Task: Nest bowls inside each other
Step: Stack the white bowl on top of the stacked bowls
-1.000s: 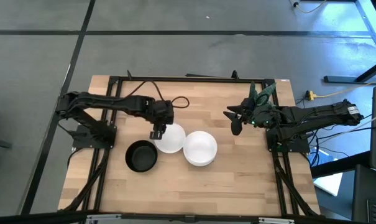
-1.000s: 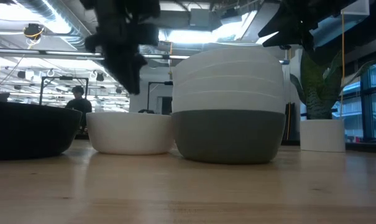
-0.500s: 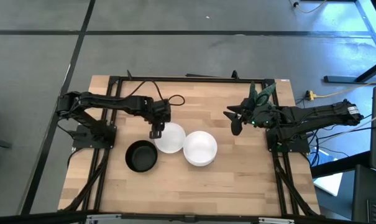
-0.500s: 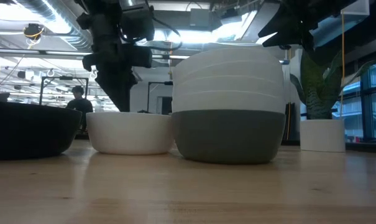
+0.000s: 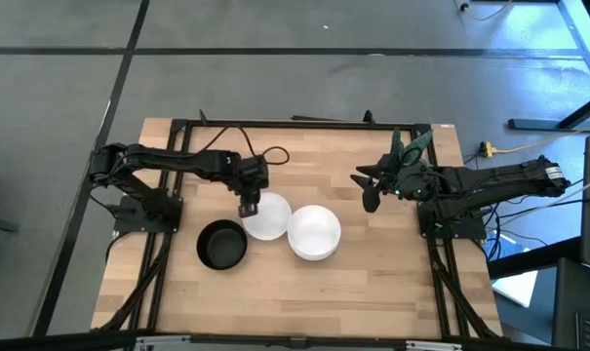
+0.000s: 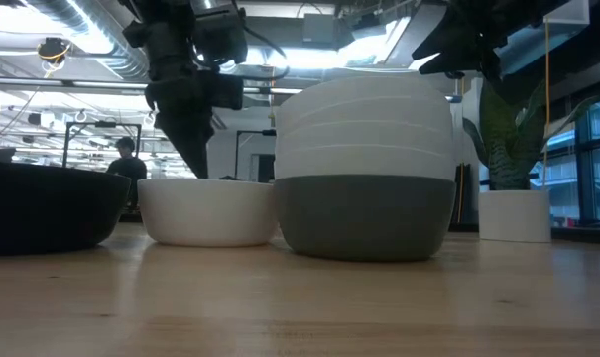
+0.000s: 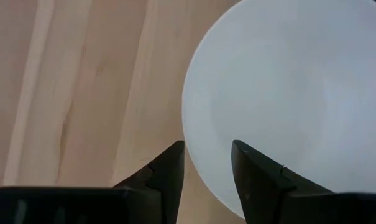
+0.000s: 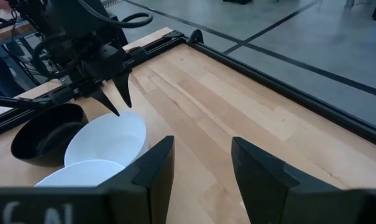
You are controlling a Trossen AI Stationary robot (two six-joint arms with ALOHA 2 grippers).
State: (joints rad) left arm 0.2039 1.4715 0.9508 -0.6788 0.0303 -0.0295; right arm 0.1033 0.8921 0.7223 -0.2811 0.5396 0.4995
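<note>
we see the left gripper (image 5: 247, 209) poised over the rim of a single white bowl (image 5: 266, 216) near the middle of the wooden counter (image 5: 343, 283). its jaws are parted and straddle the bowl's edge, one finger outside and one over the inside, as the left wrist view shows; we cannot tell whether either finger touches the rim, and nothing is clamped. in the low view this gripper (image 6: 192, 149) comes down from above onto the far side of the white bowl (image 6: 208, 210).

just beside that bowl, toward the right arm, stands a stack of bowls (image 5: 314, 232), white from above. the low view shows the stack (image 6: 365, 171) as a dark grey bowl at the bottom with several white ones nested in it; the single white bowl and the stack look touching or nearly so. on the other side of the single bowl, nearer the front edge, sits a black bowl (image 5: 221, 244), close beside it.

the right gripper (image 5: 369, 188) waits well apart from the bowls, held above the counter by its right edge, jaws parted and holding nothing. a small white pot (image 6: 515, 215) with a green plant stands near that arm, at the counter's far right.
</note>
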